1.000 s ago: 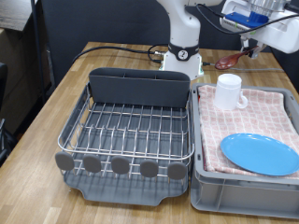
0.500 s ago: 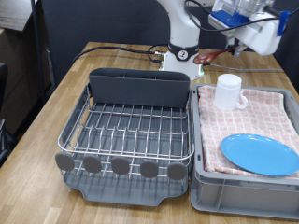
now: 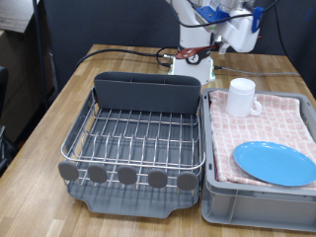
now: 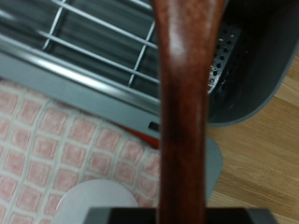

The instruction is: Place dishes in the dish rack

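Note:
My gripper (image 3: 221, 43) hangs at the exterior view's top, above the gap between the dish rack (image 3: 138, 133) and the grey crate (image 3: 257, 202). It is shut on the reddish-brown wooden spoon (image 3: 197, 53), which fills the middle of the wrist view as a broad wooden handle (image 4: 187, 112). Under the spoon the wrist view shows the rack's wires (image 4: 103, 42), its dark grey bin (image 4: 248, 79) and the white mug (image 4: 93, 203). In the crate, the mug (image 3: 243, 96) stands upside down and the light-blue plate (image 3: 275, 163) lies flat on pink checked cloth.
The robot's white base (image 3: 195, 44) stands behind the rack, with a black cable (image 3: 118, 54) running across the wooden table (image 3: 59, 109). Grey discs (image 3: 128, 176) line the rack's near edge. The crate sits tight against the rack at the exterior view's right.
My gripper has moved with the spoon toward the exterior view's left, from above the table's far right to a spot near the robot's base, behind the rack's bin. Mug and plate are unmoved.

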Robot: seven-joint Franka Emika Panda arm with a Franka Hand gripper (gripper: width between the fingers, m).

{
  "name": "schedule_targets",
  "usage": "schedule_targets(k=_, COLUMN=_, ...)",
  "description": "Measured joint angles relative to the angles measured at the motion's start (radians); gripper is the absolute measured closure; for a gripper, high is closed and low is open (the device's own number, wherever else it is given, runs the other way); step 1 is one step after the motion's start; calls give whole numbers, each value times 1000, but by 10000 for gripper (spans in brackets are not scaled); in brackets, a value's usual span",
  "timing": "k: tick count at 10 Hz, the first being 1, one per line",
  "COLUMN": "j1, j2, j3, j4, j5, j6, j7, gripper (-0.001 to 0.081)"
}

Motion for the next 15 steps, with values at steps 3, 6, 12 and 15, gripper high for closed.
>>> schedule_targets(k=3, j1=-5, j2=-61, j3=-50, j4=-56, j5=21, j6=32, j7=-1, gripper=715)
schedule_targets(k=6, j1=-7, j2=-62, j3=-60, j4=-52, j5=31, j6=-9, j7=46, gripper=715)
schedule_targets(k=12, j1=-6, j2=-62, j3=-213, j4=-56, j5=179, j6=-52, j7=-4, gripper=715)
schedule_targets(k=15, j1=2, j2=-47, j3=-330, j4=-74, j5=285, j6=-62, j7=-156, gripper=715)
